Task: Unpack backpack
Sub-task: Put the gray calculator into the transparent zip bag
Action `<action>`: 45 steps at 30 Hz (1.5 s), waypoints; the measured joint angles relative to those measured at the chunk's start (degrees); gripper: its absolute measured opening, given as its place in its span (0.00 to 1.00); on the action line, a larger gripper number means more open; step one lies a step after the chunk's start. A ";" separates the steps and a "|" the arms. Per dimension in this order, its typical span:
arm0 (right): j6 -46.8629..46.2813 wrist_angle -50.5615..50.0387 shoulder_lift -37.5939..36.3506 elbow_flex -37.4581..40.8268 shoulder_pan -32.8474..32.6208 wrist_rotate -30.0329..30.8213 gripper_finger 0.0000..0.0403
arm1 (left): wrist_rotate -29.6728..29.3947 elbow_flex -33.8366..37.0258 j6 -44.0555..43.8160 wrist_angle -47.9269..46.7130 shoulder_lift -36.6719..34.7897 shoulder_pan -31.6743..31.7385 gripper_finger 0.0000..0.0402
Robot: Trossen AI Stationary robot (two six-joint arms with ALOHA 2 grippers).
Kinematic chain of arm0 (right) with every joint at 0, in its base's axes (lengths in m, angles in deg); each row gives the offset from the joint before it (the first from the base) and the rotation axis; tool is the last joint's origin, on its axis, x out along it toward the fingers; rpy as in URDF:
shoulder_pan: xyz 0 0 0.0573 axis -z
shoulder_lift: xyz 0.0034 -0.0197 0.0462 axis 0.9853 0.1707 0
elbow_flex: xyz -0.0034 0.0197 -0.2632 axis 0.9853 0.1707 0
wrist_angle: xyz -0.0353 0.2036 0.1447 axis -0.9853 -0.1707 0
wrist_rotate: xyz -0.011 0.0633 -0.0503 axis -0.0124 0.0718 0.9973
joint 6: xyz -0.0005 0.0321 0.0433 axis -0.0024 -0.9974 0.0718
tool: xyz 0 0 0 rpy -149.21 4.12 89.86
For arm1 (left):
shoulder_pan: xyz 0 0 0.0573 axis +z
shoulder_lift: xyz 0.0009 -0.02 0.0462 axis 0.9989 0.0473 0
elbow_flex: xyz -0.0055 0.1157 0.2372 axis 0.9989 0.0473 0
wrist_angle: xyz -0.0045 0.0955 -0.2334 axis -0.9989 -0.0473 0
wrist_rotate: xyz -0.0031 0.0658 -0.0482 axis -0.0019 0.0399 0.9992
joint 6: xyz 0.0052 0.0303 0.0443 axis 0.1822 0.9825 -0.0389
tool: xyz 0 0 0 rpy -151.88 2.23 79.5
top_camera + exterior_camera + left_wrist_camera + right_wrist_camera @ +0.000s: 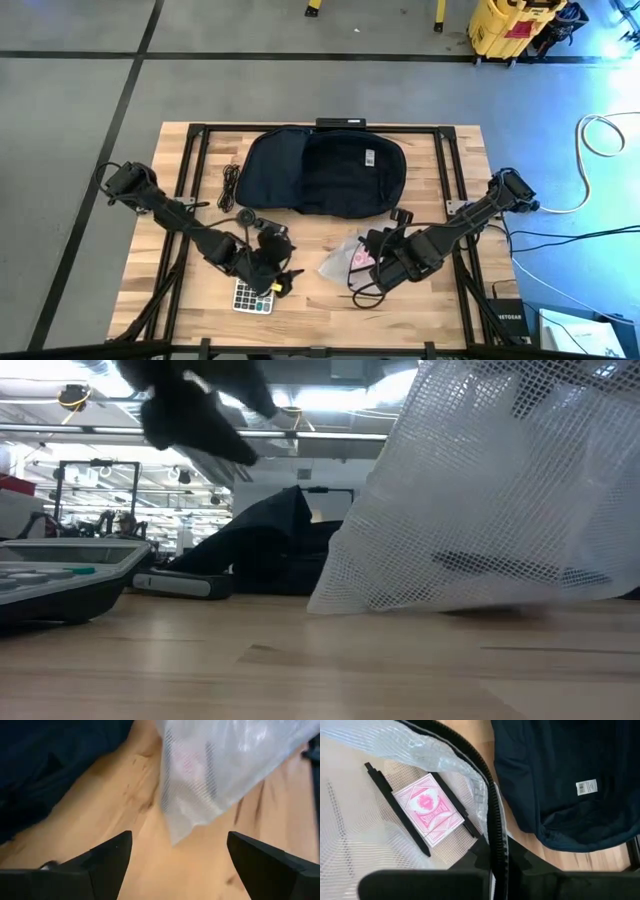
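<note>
The dark navy backpack (325,172) lies flat at the table's far middle, with a white label on it. In front of it is a clear white mesh pouch (343,261) with a black zipper; inside it are a pink card deck (430,810) and black pens. My right gripper (495,876) is shut on the pouch. My left gripper (177,857) hovers open just left of the pouch (220,765), above the bare wood, touching nothing. A calculator (252,297) lies under the left arm. My right gripper pinches the pouch's black zipper edge (495,847) between its two fingers, slanting down from the table's right. The pouch stands up below the fingers, and its lower edge (450,603) is at the tabletop.
A coiled black cable (230,187) and small dark items (246,217) lie left of the backpack. A flat dark object (185,582) sits before the backpack. Bare wood shows along the near edge.
</note>
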 joint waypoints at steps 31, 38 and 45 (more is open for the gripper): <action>-11.36 28.46 1.79 8.72 -3.17 2.45 0.00 | 20.46 3.76 -5.71 -21.84 -3.12 -0.43 0.78; -8.00 32.47 3.95 8.72 -2.78 0.57 0.00 | 25.54 3.76 1.85 -21.85 -4.01 2.74 0.78; -6.77 33.20 5.51 8.72 -2.34 -1.05 0.00 | 32.21 3.74 10.64 -22.19 -5.00 8.32 0.78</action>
